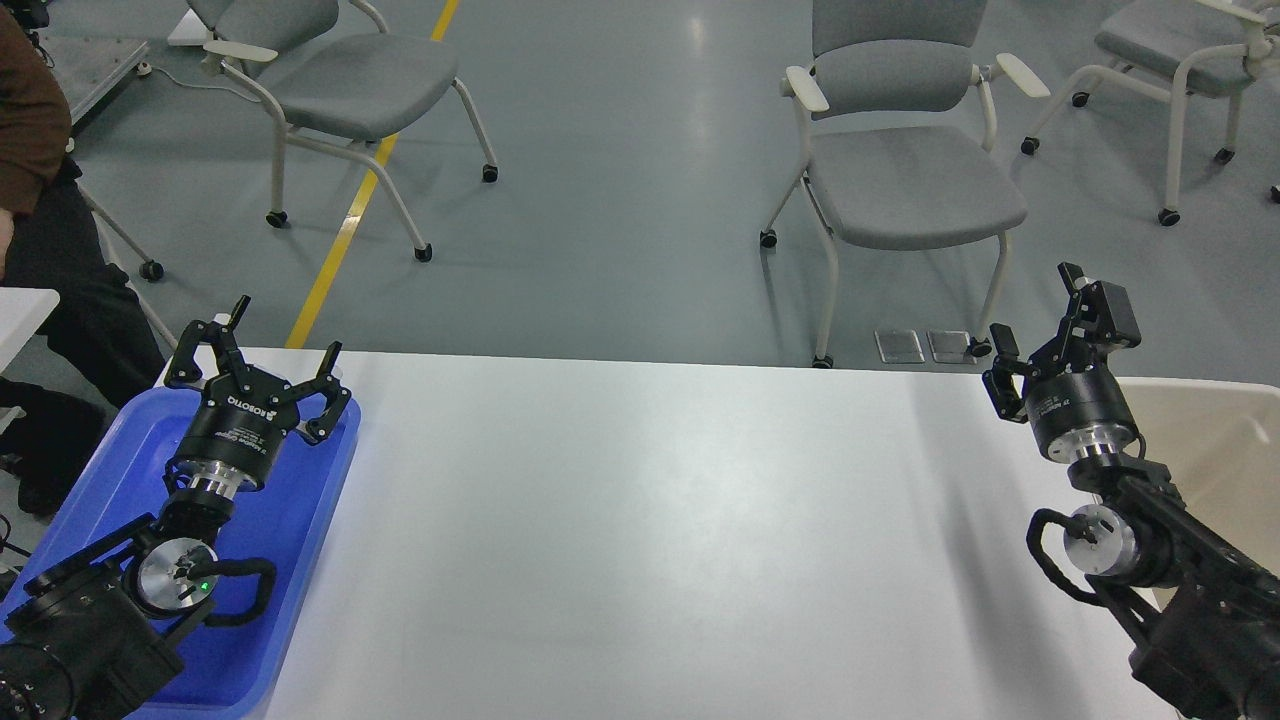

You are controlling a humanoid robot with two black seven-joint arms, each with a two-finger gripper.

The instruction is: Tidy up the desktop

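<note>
- The white desktop fills the lower middle of the view, between both arms
- A blue tray lies on its left edge, a beige bin at its right edge
- Grey chairs stand on the floor behind
- The left gripper hangs over the tray, fingers spread, holding nothing
- The right gripper is beside the bin, also spread and holding nothing

1. Counter: white top bare between both arms; wide free passage.
2. Blue tray: covers the counter's left edge, under the spread-fingered left gripper.
3. Beige bin: bounds the right edge, beside the right gripper.
</note>
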